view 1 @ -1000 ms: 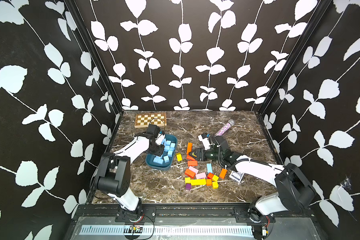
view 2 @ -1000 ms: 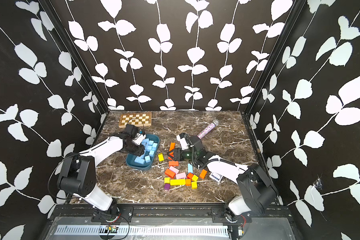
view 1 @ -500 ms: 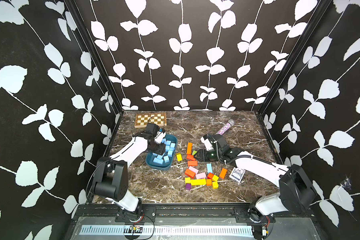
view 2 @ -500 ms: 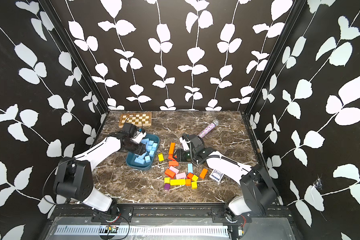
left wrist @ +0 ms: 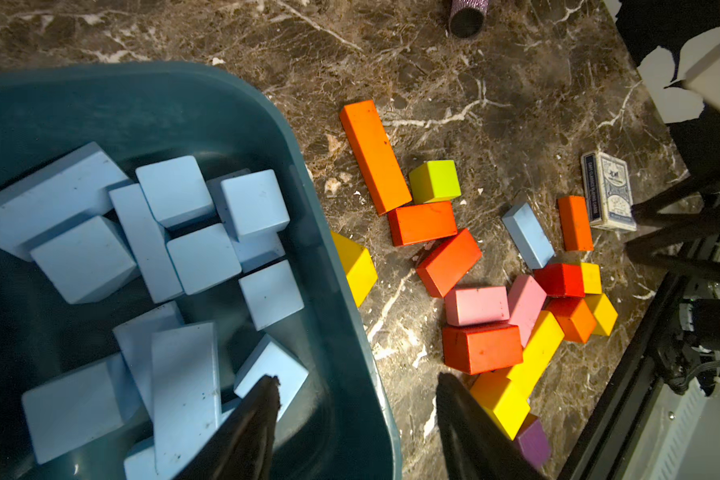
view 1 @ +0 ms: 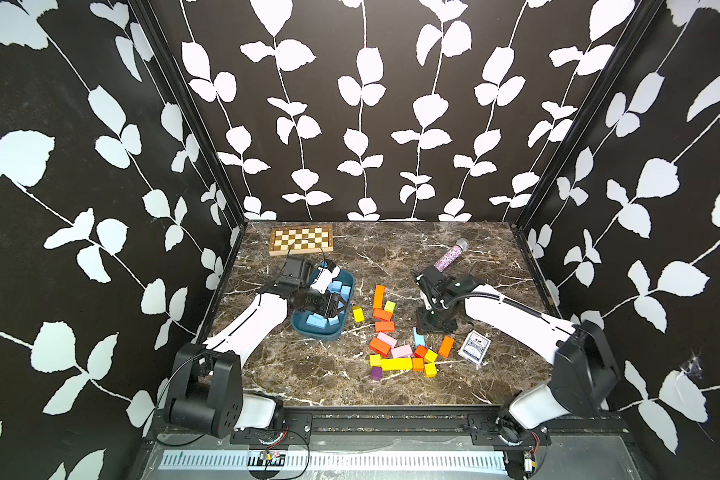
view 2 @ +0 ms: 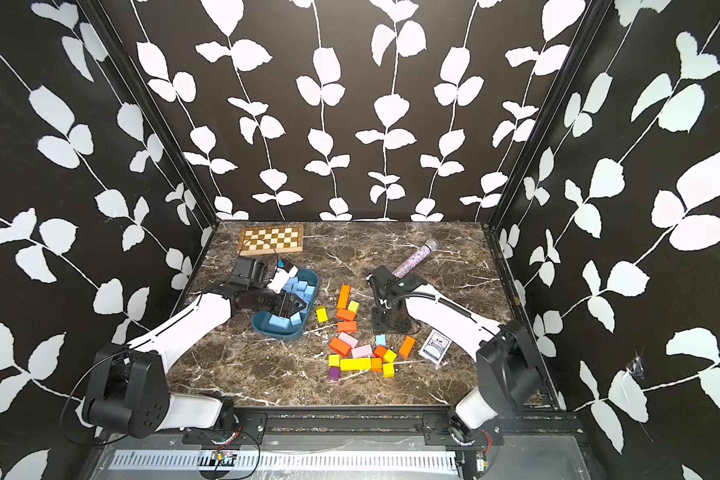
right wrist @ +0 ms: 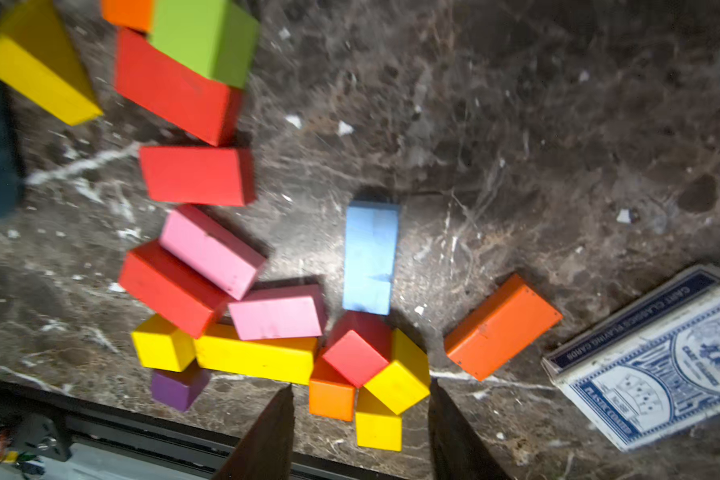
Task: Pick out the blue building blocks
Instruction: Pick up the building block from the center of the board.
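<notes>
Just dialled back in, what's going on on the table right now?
The arms are sorting small matte light-blue blocks into a dark teal plastic tray; most already lie there. The left hand hangs open and empty over the tray's rim. The right hand, also open, hovers above the orange, yellow and pink blocks, where one light-blue brick lies on the table.

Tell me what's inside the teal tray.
Only light blue blocks, piled loosely in the teal tray; no other colour shows. In the left wrist view the open left gripper covers parts of a few blocks, and anything beneath the pile cannot be seen.
</notes>
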You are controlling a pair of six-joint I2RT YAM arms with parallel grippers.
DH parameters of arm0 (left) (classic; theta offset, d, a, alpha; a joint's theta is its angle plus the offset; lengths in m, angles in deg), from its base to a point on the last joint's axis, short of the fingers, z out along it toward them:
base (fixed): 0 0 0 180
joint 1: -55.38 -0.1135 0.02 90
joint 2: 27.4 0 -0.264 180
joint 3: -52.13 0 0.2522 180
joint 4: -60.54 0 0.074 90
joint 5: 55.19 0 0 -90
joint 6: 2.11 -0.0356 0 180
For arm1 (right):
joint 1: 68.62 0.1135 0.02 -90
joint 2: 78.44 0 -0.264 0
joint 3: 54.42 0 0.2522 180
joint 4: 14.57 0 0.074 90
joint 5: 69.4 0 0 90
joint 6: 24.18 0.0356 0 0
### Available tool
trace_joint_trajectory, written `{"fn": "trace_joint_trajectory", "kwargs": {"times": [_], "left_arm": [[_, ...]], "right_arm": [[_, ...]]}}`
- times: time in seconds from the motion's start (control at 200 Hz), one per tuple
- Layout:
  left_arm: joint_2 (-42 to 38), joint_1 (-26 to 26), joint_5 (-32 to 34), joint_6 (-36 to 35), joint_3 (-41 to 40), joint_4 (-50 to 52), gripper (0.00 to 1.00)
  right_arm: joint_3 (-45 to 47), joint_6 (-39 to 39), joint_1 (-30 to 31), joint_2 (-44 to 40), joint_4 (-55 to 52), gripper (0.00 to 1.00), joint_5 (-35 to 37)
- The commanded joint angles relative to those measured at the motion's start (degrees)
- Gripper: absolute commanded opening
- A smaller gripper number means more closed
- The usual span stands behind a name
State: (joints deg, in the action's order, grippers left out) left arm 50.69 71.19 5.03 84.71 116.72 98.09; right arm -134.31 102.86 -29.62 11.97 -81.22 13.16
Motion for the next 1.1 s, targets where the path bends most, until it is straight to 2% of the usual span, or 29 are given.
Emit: {"fn": "trace_joint_trajectory", "kwargs": {"times": [0.0, 0.275, 0.695, 0.79, 0.845, 0.9, 1.095], "left_arm": [[-2.1, -0.1, -2.0, 1.6, -1.5, -2.5, 0.63], [-3.1, -0.1, -2.8, 4.0, -3.1, -3.7, 0.63], [-6.6, -0.1, -2.6, 5.8, -7.6, -5.3, 0.63], [-7.5, -0.1, -3.0, 6.9, -8.9, -6.6, 0.62], [-8.1, -0.1, -3.7, 7.9, -10.0, -7.9, 0.63], [-8.9, -0.1, -4.2, 8.6, -11.2, -9.7, 0.63], [-10.3, -0.1, -15.3, 15.7, -15.1, -20.8, 0.64]], "right_arm": [[-1.9, 0.0, 0.3, 3.7, -3.5, 0.5, 0.9], [-4.4, -1.1, 0.4, 10.7, -0.7, 0.51, 2.4], [-5.5, -2.5, -0.1, 17.8, 5.2, 0.45, 2.1], [-5.6, -3.0, -0.2, 18.7, 5.8, 0.37, 2.2], [-5.8, -3.3, -0.3, 19.0, 5.8, 0.25, 2.4], [-6.0, -3.6, -0.3, 18.5, 6.2, 0.19, 2.7], [-3.7, -4.5, -0.3, 10.2, 15.8, 0.12, -2.4]]}}
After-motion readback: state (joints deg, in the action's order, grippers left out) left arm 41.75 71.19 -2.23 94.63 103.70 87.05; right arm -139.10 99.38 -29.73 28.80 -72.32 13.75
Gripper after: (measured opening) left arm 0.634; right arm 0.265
